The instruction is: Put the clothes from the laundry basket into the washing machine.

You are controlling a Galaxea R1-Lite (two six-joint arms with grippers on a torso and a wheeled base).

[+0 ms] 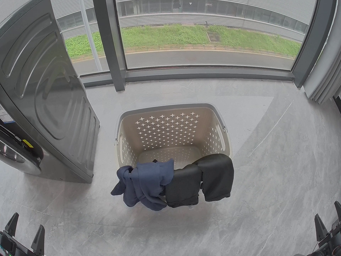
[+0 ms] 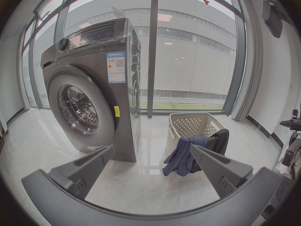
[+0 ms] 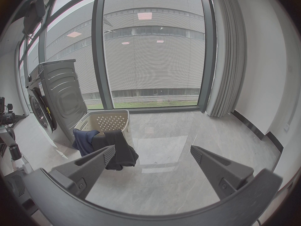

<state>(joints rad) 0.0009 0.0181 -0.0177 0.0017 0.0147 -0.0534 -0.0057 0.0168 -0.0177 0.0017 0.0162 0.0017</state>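
Two pieces, a blue garment (image 1: 145, 184) and a black garment (image 1: 204, 178), drape downward over the near rim of the laundry basket (image 1: 170, 106); left pincer (image 2: 151, 148) and right pincer (image 3: 152, 148) gape wide.

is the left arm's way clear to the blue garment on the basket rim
Probably yes: the blue garment hangs over the near rim of the laundry basket, with bare floor between it and the open left gripper.

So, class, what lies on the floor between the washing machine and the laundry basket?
Nothing: the strip of grey floor between the washing machine and the laundry basket is bare, as the head view shows; the left wrist view agrees.
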